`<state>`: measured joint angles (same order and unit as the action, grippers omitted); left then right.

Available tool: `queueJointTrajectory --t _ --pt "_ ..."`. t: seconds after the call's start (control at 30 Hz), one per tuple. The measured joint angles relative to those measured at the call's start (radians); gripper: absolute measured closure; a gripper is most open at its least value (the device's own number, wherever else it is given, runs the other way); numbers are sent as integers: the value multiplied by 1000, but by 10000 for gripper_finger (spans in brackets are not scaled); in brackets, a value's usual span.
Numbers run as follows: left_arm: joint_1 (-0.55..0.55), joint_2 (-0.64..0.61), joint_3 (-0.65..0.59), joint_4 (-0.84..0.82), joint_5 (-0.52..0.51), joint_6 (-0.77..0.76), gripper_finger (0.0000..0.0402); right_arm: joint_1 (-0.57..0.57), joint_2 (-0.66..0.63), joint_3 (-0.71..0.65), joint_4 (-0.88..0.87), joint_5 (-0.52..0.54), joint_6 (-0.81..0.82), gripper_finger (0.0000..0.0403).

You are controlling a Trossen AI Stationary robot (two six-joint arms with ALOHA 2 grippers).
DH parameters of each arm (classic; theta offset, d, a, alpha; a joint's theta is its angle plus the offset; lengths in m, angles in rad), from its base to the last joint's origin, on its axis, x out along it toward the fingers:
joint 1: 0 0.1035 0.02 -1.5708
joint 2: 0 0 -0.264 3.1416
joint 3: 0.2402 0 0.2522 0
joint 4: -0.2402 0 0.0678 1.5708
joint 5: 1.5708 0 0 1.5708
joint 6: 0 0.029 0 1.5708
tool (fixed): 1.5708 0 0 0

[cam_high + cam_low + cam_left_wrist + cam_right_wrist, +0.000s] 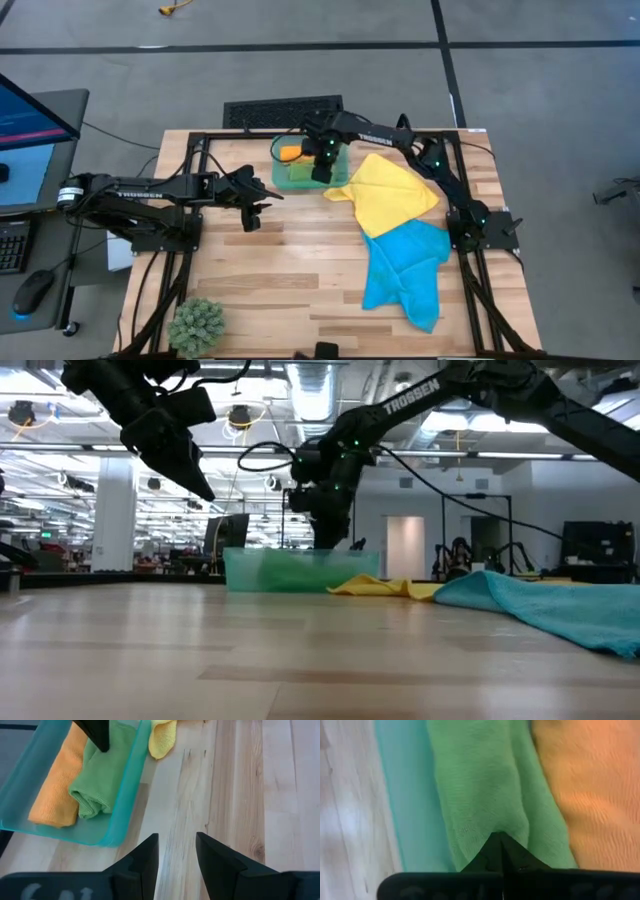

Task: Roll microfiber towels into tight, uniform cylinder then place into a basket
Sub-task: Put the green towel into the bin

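Towels, soft rolled, in translucent basket.

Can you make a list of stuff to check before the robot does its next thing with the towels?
1. Orange towel rolled, in basket: ok.
2. Green towel in basket beside orange: ok.
3. Right tool shut, tip on green towel; let go of it: cannot tell.
4. Left tool open, empty, over bare wood: ok.
5. Yellow towel rolled: not ok, lying loose.
6. Blue towel rolled: not ok, spread out.
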<state>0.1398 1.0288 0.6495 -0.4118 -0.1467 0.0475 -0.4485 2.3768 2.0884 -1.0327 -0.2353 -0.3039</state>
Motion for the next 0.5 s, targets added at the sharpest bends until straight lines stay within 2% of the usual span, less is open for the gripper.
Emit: queueJointTrajectory --t 0.3,0.5 --pt "0 0 0 1 0 0 278 1 0 0 -41 -24 120 400" --pt "0 0 0 -1 0 -6 278 4 0 -1 -26 -26 137 394"
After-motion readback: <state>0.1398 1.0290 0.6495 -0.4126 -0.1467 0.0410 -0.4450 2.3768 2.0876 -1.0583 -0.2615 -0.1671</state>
